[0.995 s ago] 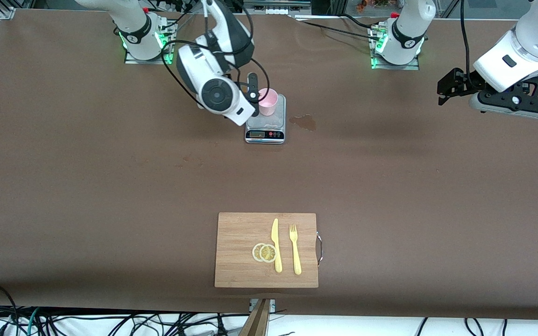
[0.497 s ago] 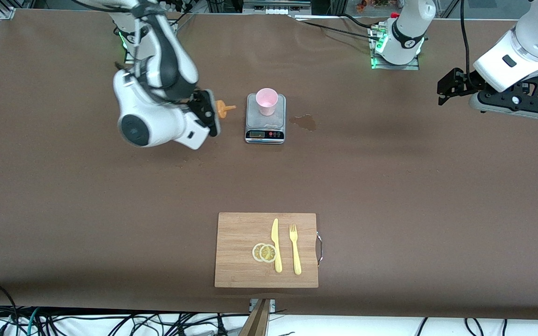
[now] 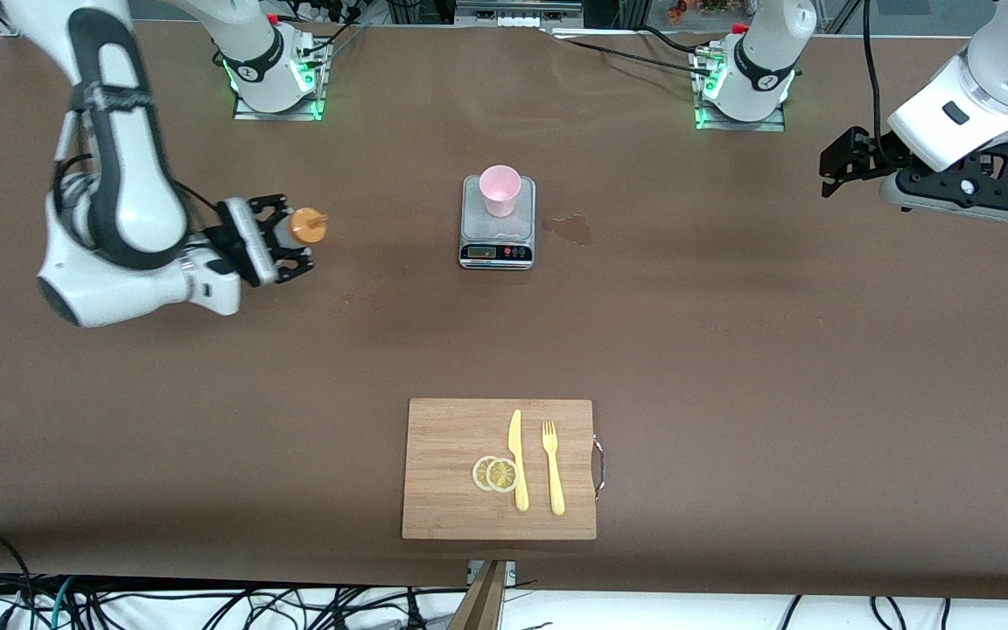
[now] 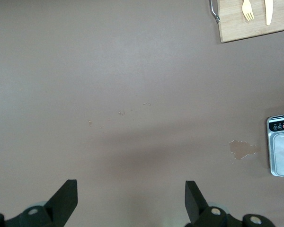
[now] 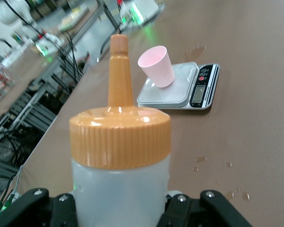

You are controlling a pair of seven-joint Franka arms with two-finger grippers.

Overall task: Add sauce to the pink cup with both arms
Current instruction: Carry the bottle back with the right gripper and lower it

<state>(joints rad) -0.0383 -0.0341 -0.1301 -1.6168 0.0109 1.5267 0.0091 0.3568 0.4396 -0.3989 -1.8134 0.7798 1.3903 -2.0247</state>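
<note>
Both pincers hang over bare tabletop: right pincer [image 3: 281, 238] grips the sauce [image 3: 305, 227], left pincer [image 3: 838, 164] spread open.

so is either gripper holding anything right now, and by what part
The right gripper holds the sauce bottle by its whitish body, below the orange cap. The left gripper is open and holds nothing.

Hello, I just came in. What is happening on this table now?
The right hand holds the sauce bottle above the table, toward the right arm's end and away from the pink cup. The cup stands upright on the grey scale. The left hand waits open in the air at the left arm's end of the table.
</note>
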